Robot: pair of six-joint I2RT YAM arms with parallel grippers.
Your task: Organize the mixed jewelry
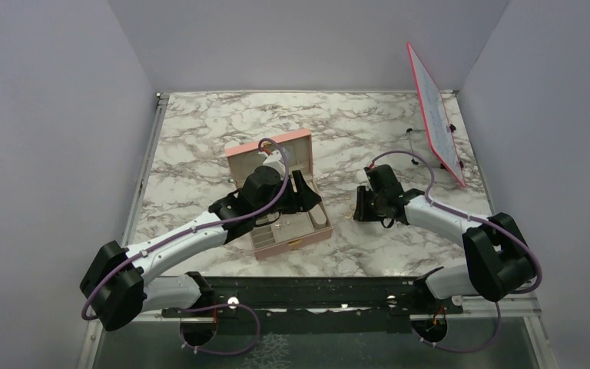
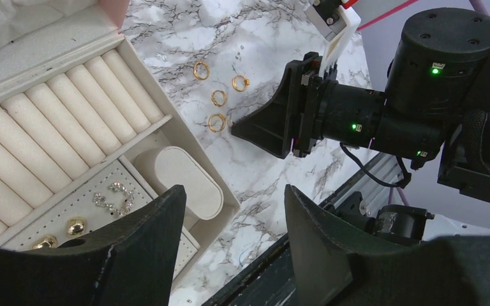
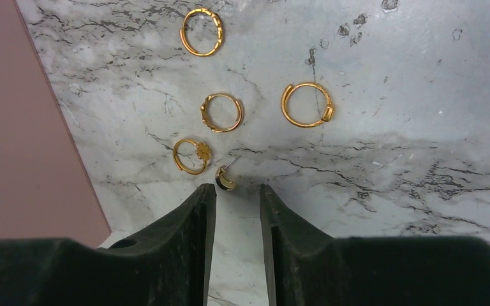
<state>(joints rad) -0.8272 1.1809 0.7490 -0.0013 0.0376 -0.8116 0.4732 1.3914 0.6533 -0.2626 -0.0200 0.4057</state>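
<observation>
On veined marble (image 3: pixel 389 76) — four thin gold rings (image 3: pixel 203 151), domed stud (image 3: pixel 225 180); left jaws, right jaws parted, empty.

a robot test booth, lab-like
plain pale walls (image 1: pixel 292 38) boxed in a marble-patterned table (image 1: pixel 200 131); the left arm (image 1: pixel 177 250) and right arm (image 1: pixel 445 219), trailing cables, were bolted to a black rail (image 1: pixel 315 292) at its near edge.
</observation>
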